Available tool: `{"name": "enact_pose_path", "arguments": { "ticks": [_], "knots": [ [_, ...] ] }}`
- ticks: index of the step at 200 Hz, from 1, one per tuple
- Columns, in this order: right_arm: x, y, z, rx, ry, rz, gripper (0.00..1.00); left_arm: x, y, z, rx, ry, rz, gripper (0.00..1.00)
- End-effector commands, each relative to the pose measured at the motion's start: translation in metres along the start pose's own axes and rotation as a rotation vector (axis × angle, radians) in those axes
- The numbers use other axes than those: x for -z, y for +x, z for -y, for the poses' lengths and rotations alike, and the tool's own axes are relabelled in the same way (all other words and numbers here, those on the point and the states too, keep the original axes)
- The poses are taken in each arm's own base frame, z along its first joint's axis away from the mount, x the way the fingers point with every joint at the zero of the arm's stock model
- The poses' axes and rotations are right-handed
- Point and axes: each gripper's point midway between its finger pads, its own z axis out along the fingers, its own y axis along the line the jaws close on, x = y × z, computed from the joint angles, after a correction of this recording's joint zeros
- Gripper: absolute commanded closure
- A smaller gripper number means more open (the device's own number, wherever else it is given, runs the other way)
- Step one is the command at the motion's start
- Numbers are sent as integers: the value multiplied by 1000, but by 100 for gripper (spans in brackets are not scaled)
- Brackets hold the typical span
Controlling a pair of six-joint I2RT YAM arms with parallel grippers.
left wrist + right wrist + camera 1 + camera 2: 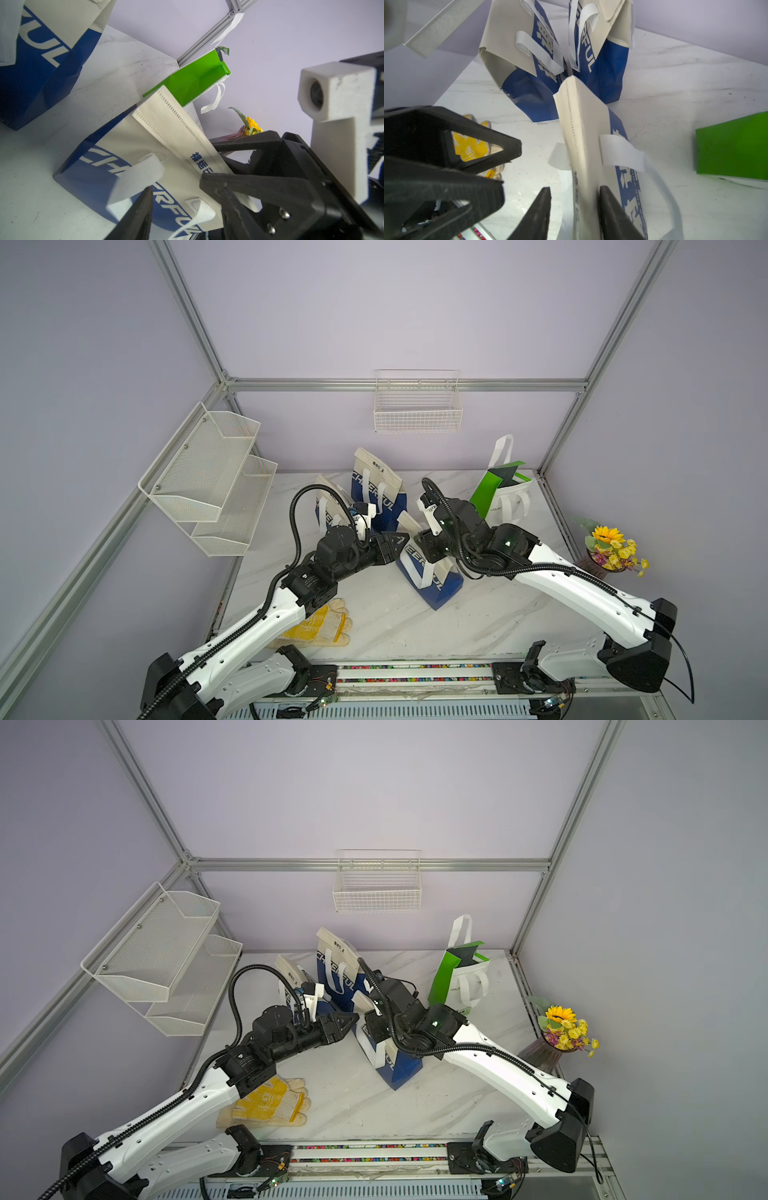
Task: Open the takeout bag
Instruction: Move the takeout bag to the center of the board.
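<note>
Surface: marble tabletop (478,626), lilac walls, alloy frame.
Bag: blue-and-cream takeout bag (440,589) stands mid-table between both arms; top fold still flat, long axis running front to back.
Right gripper (574,193): nearer; jaws apart, straddling the fold, nothing clamped.
Left gripper (401,541): jaws apart, empty, just beside the bag's left face.
Handle strap (135,182): by the left fingers.
Views: top views hide the right fingertips; the right wrist view shows the gap.

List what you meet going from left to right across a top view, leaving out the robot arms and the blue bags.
mesh shelf → glove → wire basket → green bag → flowers
</note>
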Motion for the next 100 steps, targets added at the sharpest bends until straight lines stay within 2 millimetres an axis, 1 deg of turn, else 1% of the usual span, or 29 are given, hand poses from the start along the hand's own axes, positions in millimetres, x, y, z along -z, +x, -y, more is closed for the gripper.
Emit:
{"name": "enact_pose_path", "arguments": {
  "ticks": [1,8,27,38,57,64,66,78,92,100],
  "knots": [
    [24,-20,-2,-91,-42,102,50,-4,-12,18,12,85,35,46],
    [24,-22,-5,-103,-56,105,51,-5,-12,18,16,88,33,46],
    [21,-27,-7,-129,-65,94,60,-8,-13,20,23,99,40,46],
    [19,-31,-9,-130,-73,92,61,-9,-16,22,20,111,48,46],
    [10,-36,-4,-142,-68,79,62,-8,-21,22,18,102,63,47],
    [10,-39,-1,-144,-70,83,62,-7,-23,19,23,88,79,47],
    [2,-37,0,-142,-64,66,62,-6,-24,18,27,82,85,47],
    [-6,-38,9,-153,-41,58,61,-3,-31,10,56,58,124,47],
    [-11,-42,20,-168,-33,61,57,-2,-37,7,93,80,145,48],
    [-12,-45,25,-178,-36,68,53,-3,-39,5,109,93,145,48]
  ]
}}
